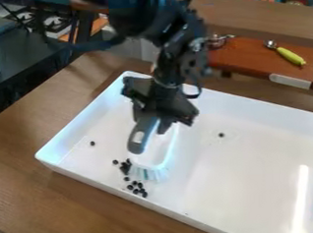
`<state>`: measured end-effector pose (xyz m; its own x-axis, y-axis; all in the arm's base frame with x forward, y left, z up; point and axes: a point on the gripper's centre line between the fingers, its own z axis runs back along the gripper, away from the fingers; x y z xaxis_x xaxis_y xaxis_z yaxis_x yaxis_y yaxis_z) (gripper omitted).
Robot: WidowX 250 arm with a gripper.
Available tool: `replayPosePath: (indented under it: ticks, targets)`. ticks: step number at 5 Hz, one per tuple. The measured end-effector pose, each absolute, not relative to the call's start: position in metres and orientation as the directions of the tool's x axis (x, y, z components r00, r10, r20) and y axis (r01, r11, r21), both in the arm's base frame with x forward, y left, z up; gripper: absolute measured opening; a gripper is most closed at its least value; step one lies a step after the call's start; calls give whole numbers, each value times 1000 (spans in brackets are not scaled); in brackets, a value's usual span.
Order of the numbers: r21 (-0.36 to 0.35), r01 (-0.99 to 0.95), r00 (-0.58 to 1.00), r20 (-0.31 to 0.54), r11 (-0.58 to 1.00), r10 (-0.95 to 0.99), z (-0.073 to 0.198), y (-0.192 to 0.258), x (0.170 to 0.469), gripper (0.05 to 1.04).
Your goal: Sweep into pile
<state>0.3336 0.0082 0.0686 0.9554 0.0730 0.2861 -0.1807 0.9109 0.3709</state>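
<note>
Tool (158, 119), mine: gripped one brush (141, 136) | Step: sweeping, apparently; dark beads (125, 168) lay loosely grouped near tray (90, 177) wall | Next: needed outlying bead (221, 134) brushed inward

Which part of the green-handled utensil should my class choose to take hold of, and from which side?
Probably the middle of its green handle, from above, closing across its width. It lies flat on the reddish-brown board, and the handle is long and fairly thick, whereas the metal end is small and rounded, so likelier to slip.
</note>
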Motion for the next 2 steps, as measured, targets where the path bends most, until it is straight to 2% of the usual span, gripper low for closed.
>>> replayPosePath:
  ticks: [1, 2]
  targets:
    - [453, -164, 956, 293, 876, 27, 72, 31, 324, 499]
    - [482, -193, 948, 317, 854, 35, 82, 29, 318, 499]
